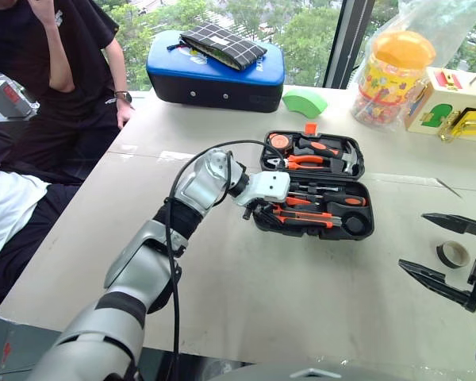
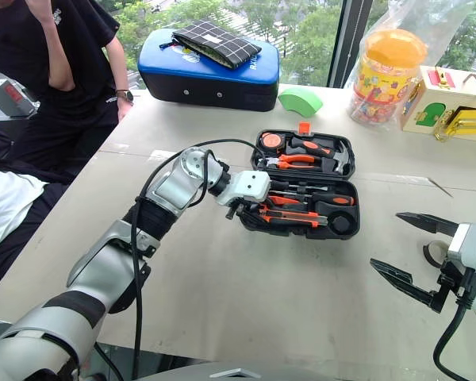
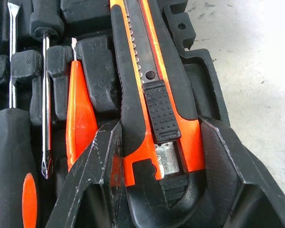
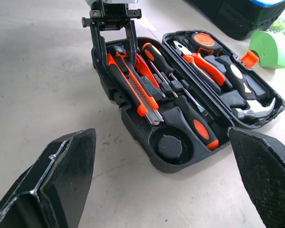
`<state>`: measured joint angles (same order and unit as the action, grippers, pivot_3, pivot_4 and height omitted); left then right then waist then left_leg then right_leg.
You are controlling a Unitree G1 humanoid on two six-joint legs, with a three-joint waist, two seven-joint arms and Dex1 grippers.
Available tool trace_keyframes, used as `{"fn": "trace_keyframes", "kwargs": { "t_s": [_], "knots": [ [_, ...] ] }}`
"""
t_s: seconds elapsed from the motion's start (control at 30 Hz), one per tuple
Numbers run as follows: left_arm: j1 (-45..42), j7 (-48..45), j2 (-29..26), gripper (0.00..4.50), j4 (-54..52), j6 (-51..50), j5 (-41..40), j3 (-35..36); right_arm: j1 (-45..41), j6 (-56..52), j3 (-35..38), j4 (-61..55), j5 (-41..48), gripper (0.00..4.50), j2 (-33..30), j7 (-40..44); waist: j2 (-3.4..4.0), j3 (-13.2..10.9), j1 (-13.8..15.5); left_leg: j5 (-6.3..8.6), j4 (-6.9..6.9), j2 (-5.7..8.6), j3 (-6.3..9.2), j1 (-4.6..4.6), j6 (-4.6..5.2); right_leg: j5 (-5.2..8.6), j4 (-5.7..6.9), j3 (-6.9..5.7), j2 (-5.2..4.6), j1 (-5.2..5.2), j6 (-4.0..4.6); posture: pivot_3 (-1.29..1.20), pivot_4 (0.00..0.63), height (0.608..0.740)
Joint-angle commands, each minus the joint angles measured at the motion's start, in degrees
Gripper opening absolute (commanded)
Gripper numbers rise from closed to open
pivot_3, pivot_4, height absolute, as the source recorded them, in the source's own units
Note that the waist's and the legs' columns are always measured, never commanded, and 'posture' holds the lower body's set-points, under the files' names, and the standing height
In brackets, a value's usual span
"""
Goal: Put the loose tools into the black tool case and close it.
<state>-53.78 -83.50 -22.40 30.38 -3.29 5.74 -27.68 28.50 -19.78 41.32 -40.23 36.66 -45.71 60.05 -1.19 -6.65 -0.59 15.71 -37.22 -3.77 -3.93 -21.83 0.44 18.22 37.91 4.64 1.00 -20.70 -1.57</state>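
Note:
The black tool case [image 2: 357,208] lies open on the table, right of centre. In its near half the orange-and-black utility knife [image 3: 147,71] lies askew over its slot. My left gripper [image 1: 258,213] reaches in from the case's left end, a finger pressed against each side of the knife's end. Beside the knife lie the slim orange screwdriver [image 3: 80,114] and two long screwdrivers [image 4: 197,126] with black-and-orange handles, all inside the case. My right gripper [image 2: 385,240] hovers open and holding nothing over the table, right of the case.
Pliers [image 1: 305,161], a hammer and a tape measure sit in the case's far half. A blue-topped case [image 1: 214,75] with a checked pouch, a green block [image 1: 305,101], a jar [image 1: 393,75] and a toy box [image 1: 452,103] line the far edge. A tape roll [image 1: 454,254] lies near my right gripper. A person [image 1: 55,71] stands at far left.

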Motion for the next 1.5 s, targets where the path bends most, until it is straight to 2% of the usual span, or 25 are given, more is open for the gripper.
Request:
{"fn": "trace_keyframes", "kwargs": {
  "t_s": [0.03, 0.1, 0.17, 0.2, 0.3, 0.4, 0.43, 0.47, 0.63, 0.87, 1.07, 1.3, 1.5],
  "knots": [
    [0.48, -0.63, -0.03, 2.54, -1.94, -1.05, 0.92, -1.11, 0.21, 0.78, 0.70, -1.57, 0.31, 4.50, 0.23, -0.30, 0.00, 0.00, 0.00, 0.00, 0.00, 0.00, 0.00, 0.00, 0.00, 0.00, 0.00, 0.00, 0.00, 0.00, 0.00, 0.00, 0.150, 0.740],
    [0.47, -0.74, -0.23, 3.09, -2.79, -1.50, -0.07, 0.02, 0.45, 0.74, 0.74, -1.78, 0.33, 4.50, 0.32, -0.37, 0.01, 0.00, 0.00, 0.00, 0.00, 0.00, 0.00, 0.00, 0.00, 0.00, 0.00, 0.00, 0.00, 0.00, 0.00, 0.00, 0.150, 0.740],
    [0.28, -1.34, -0.05, 4.06, -4.56, -3.98, -3.27, 2.70, 0.70, 0.73, 0.88, -1.91, 0.39, 4.50, 0.40, -0.45, 0.00, 0.00, -0.05, 0.00, 0.00, 0.00, 0.01, 0.00, 0.00, 0.00, 0.00, 0.01, 0.00, 0.00, 0.00, 0.00, 0.150, 0.740],
    [-0.13, -2.13, -0.29, 4.33, -5.59, -6.43, -5.28, 4.24, 0.85, 0.75, 0.98, -1.95, 0.41, 4.50, 0.45, -0.45, 0.00, 0.00, -0.04, 0.00, 0.01, 0.00, 0.01, 0.00, 0.00, 0.00, 0.00, 0.01, 0.00, 0.00, 0.00, 0.00, 0.150, 0.740],
    [-0.83, -2.79, -0.80, 4.33, -7.64, -11.92, -9.88, 7.90, 1.09, 0.86, 0.87, -2.09, 0.31, 4.50, 0.68, -0.67, 0.02, -0.02, -0.05, 0.00, 0.01, -0.01, 0.02, -0.02, 0.00, 0.01, 0.01, -0.02, 0.00, -0.01, -0.01, 0.00, 0.150, 0.740],
    [-0.20, -1.37, -0.51, 3.37, -9.57, -16.69, -12.34, 9.98, 0.75, 0.95, 0.01, -2.02, -0.07, 4.50, 0.85, -1.14, 0.02, -0.01, -0.04, 0.00, -0.03, -0.01, 0.08, 0.00, 0.00, 0.01, 0.03, 0.01, -0.01, 0.00, -0.01, 0.00, 0.150, 0.740],
    [0.54, -0.72, -0.44, 2.71, -10.53, -17.42, -12.61, 10.13, 0.47, 0.91, -0.37, -1.96, -0.17, 4.50, 0.86, -1.35, 0.02, -0.01, -0.03, 0.00, -0.06, -0.01, 0.15, 0.00, 0.00, 0.01, 0.04, 0.01, -0.01, 0.00, -0.02, 0.00, 0.150, 0.740],
    [1.22, 0.28, -0.20, 2.43, -11.36, -18.30, -12.85, 10.29, 0.22, 0.86, -0.70, -1.94, -0.23, 4.50, 0.84, -1.55, 0.02, -0.01, -0.02, 0.00, -0.08, 0.00, 0.20, -0.01, 0.00, 0.01, 0.03, 0.01, -0.01, 0.00, -0.02, 0.00, 0.150, 0.740],
    [5.64, 5.93, 1.67, 0.16, -15.02, -21.42, -12.51, 9.10, -0.70, 0.51, -1.61, -1.89, -0.09, 4.50, 0.47, -2.17, 0.03, -0.01, 0.03, 0.00, -0.08, 0.00, 0.28, -0.02, -0.01, 0.00, 0.05, 0.01, -0.02, 0.01, -0.02, 0.00, 0.150, 0.740],
    [10.22, 12.93, 2.14, 0.07, -11.61, -14.88, -3.38, 1.04, -1.14, -0.50, -3.44, -3.53, 0.33, 4.50, 0.43, -3.65, 0.05, 0.06, 0.14, -0.01, -0.10, 0.03, 0.31, -0.01, -0.01, 0.00, 0.05, 0.09, -0.02, 0.04, -0.02, 0.00, 0.150, 0.740],
    [12.46, 15.32, 0.91, 0.07, -9.59, -10.38, 0.79, -1.96, -1.57, -1.28, -5.03, -3.90, 0.54, 4.50, 0.39, -4.50, 0.16, 0.33, 0.23, 0.00, -0.13, 0.07, 0.30, 0.17, 0.00, 0.00, 0.04, 0.18, -0.07, 0.31, -0.02, 0.00, 0.150, 0.740],
    [11.87, 17.46, 3.83, 0.07, -5.96, -17.83, -1.00, -0.06, -1.08, -1.33, -6.26, -4.22, 0.86, 4.50, 0.99, -4.61, 0.15, 0.70, 0.07, 0.01, -0.14, 0.07, 0.40, 0.29, 0.01, 0.02, 0.02, 0.08, -0.07, 0.62, -0.02, 0.00, 0.150, 0.740],
    [9.84, 16.53, 3.07, 0.07, -4.40, -11.97, 0.61, -0.49, 1.47, -0.83, -3.30, -4.40, 0.86, 4.50, 2.66, -5.08, 0.15, 0.72, 0.38, 0.01, -0.22, 0.20, 0.54, 0.30, 0.02, 0.02, 0.00, -0.02, -0.12, 0.67, -0.03, 0.00, 0.150, 0.740]
  ]
}}
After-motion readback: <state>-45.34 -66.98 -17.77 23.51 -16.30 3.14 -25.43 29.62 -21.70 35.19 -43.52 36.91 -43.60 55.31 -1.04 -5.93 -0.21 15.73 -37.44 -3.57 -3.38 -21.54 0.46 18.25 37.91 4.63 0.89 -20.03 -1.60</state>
